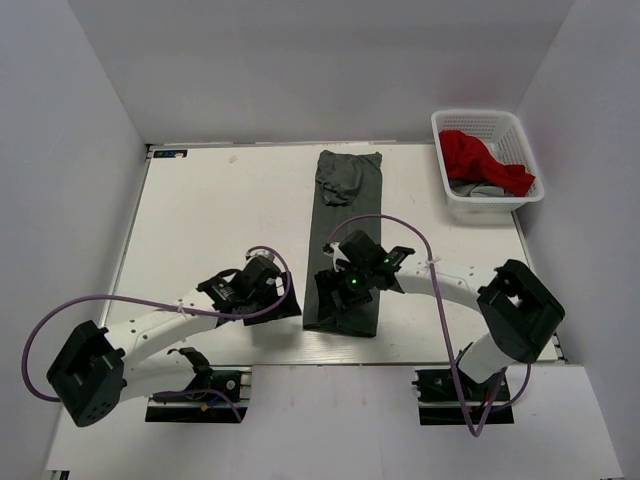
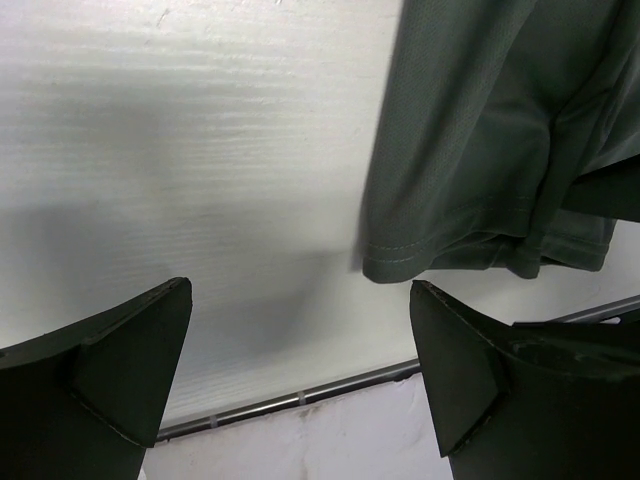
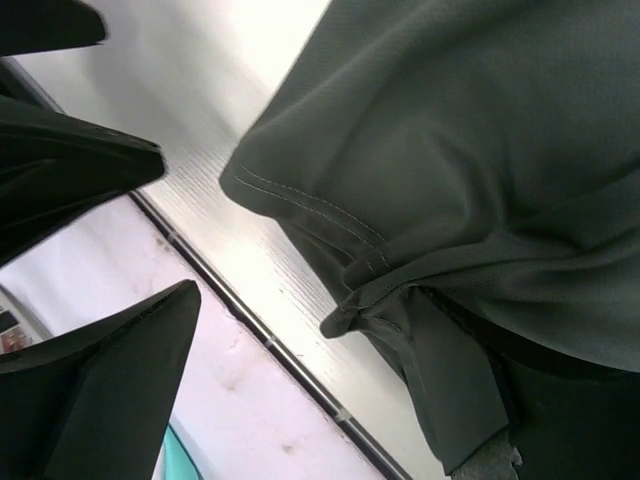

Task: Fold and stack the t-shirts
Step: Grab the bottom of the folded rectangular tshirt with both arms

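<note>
Stitching on the dark olive-grey t-shirt [image 2: 470, 150] shows only from the wrists. From above it is a long strip on the table [image 1: 220, 210]; the red t-shirt [image 1: 480, 160] lies crumpled in the lattice basket [image 1: 490, 210]. Left gripper [image 2: 300, 290] beside its near end, right gripper [image 3: 150, 225] over it, fingers wide apart.

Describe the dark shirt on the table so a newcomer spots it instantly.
On the white table, seen from above, a dark olive-grey cloth t-shirt lies down the middle, folded into a long narrow strip. Unlike the bright red cloth shirt crumpled in the white plastic lattice basket at far right, it lies on the tabletop.
</note>
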You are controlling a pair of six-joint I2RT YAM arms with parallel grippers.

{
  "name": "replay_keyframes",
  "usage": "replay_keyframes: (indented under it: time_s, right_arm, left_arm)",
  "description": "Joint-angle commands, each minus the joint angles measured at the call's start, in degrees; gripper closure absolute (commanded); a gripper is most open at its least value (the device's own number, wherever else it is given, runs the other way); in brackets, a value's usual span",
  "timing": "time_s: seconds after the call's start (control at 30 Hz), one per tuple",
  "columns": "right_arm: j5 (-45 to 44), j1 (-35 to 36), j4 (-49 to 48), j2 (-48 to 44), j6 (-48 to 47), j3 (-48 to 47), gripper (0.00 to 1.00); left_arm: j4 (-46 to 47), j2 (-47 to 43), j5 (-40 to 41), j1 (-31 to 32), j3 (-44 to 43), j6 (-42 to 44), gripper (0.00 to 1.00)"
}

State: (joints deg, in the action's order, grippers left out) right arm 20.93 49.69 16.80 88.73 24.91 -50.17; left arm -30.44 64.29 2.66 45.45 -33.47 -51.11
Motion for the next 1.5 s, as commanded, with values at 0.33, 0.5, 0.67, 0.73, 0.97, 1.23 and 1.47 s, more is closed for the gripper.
replay_keyframes:
  time_s: [0.33, 0.5, 0.67, 0.73, 0.97, 1.23, 1.47]
  right_arm:
    - [-27.6, -0.2, 21.3, -14.4, 9.3, 1.9, 0.10]
    - [-29.4, -1.8, 21.5, -21.5, 16.5, 8.1, 0.13]
    - [-22.0, -3.1, 17.2, -19.6, 16.0, 13.1, 0.13]
    - [-19.3, -3.4, 14.8, -18.2, 15.8, 14.1, 0.13]
    - [-10.9, -4.0, 6.1, -16.0, 15.5, 18.2, 0.24]
    - [-10.2, -4.3, 4.6, -15.3, 14.9, 18.5, 0.51]
    - [-10.2, -4.4, 4.4, -15.2, 14.7, 18.6, 1.00]
  left_arm:
    - [3.4, 4.5, -2.1, 1.2, -1.3, 2.4, 0.00]
    - [8.5, 10.1, -5.3, 1.2, -1.2, 3.8, 0.07]
    - [13.4, 14.9, -8.7, 1.2, -1.7, 4.4, 0.15]
    - [13.9, 16.0, -9.4, 1.2, -1.7, 4.4, 0.21]
    - [16.3, 17.4, -13.9, 2.4, 0.0, 5.0, 0.55]
    - [14.0, 17.9, -12.8, 2.9, 0.5, 5.0, 0.60]
    - [8.2, 17.7, -10.8, 2.9, -0.6, 5.0, 0.54]
